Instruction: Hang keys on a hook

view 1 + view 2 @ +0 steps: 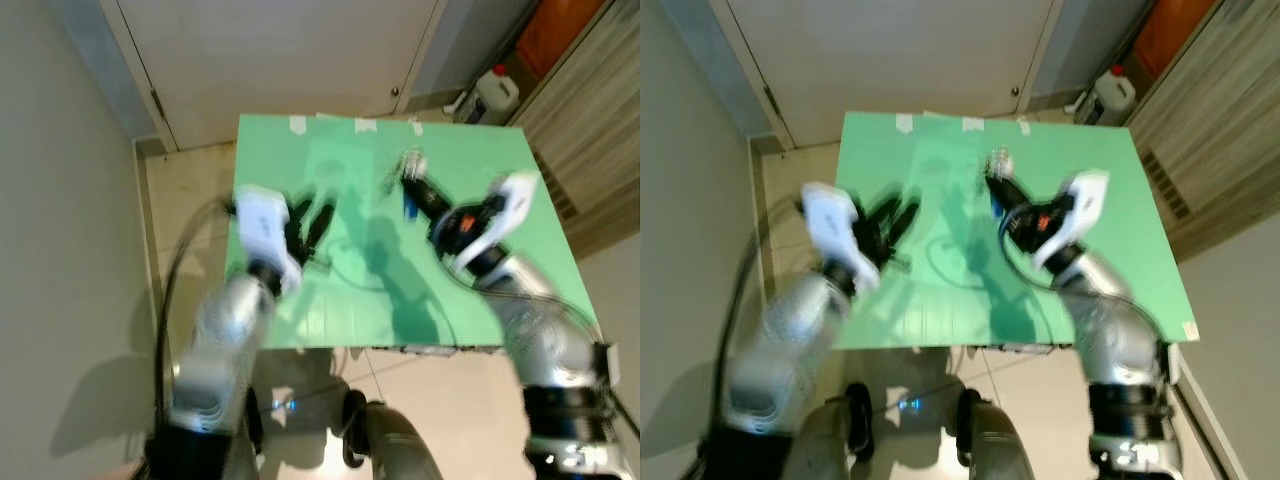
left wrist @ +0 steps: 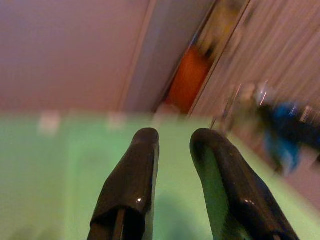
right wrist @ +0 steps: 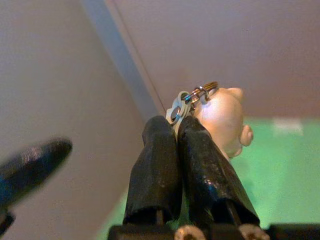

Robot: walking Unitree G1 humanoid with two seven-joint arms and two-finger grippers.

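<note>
Two grippers are over one green table (image 1: 300,320), and only one of them has anything in it. The right gripper (image 1: 412,180) sits around 1 o'clock in the left eye view, fingers pinched tight together on the keys (image 3: 186,102). In the right wrist view you can see one metal key tab and a couple of split rings poking out past the fingertips, with one pale peach, roundish charm (image 3: 224,120) hanging right behind them, touching the ring. From the head camera there's also a blue bit (image 1: 409,207) just under that gripper, too blurry for me to say what it is. The left gripper (image 1: 308,222) is over at about 9 o'clock, hovering above the table's left half with its two black fingers (image 2: 131,185) spread a little apart, a narrow gap, holding nothing. Three small strips of pale tape (image 1: 298,125) run along the far edge of the table at 12 o'clock. Beyond that there's one white door (image 1: 280,50), and up at 2 o'clock one white plastic jug (image 1: 495,95) stands on the floor beside a wood-grain panel (image 1: 580,110). Everything's pretty motion-blurred, so I can't make out a hook anywhere.
</note>
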